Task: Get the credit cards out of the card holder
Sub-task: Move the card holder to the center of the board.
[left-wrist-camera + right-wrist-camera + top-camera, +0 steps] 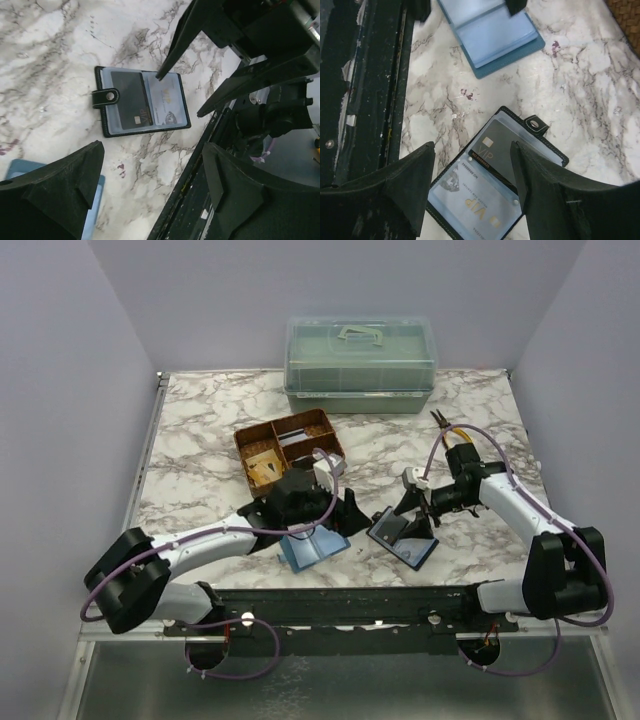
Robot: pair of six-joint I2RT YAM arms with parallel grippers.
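Note:
The black card holder (403,538) lies open on the marble near the front edge, snap tab (106,97) out to one side. It holds a black card (497,142) and a silver card (472,200) in clear sleeves; the black card sits skewed, its edge over the middle fold. My right gripper (416,519) is open and empty, hovering right above the holder (545,150), one finger on each side (470,167). My left gripper (318,523) is open and empty (150,185), over the light-blue folder to the holder's left (142,100).
The light-blue flat folder (312,548) lies open left of the holder (490,30). A brown compartment tray (290,448) stands behind the left gripper. A green lidded box (360,365) is at the back, yellow-handled pliers (455,435) at right. A black rail (350,605) runs along the near edge.

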